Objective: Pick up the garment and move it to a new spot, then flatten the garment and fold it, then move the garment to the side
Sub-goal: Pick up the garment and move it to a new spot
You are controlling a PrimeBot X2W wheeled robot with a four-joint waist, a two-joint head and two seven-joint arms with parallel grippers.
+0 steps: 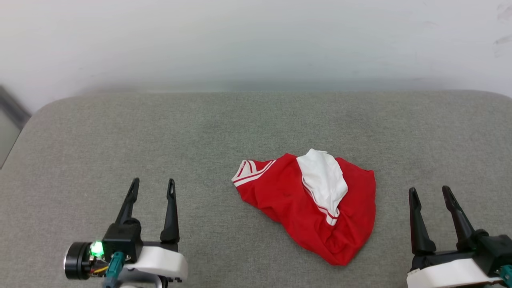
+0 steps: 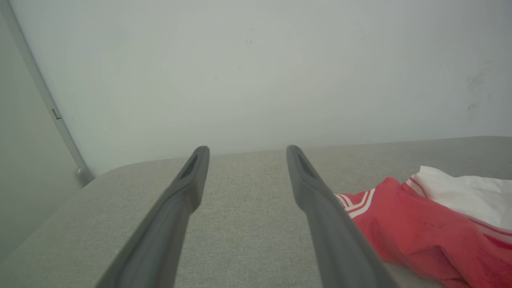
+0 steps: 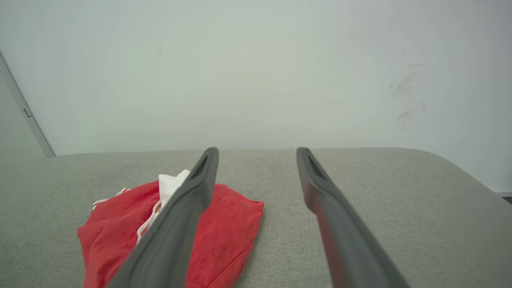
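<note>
Left gripper (image 1: pixel 153 181) and right gripper (image 1: pixel 429 189) gape, seemingly clear of garment (image 1: pixel 288 192).

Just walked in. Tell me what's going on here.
A two-armed robot faces a grey fabric surface with a crumpled red jersey lying on it, a white sleeve bunched on top. Nothing is being handled yet. The left gripper and right gripper are both open and empty, one on each side of the jersey and apart from it. The jersey is neither flattened nor folded, so the pick-up has not begun.
</note>
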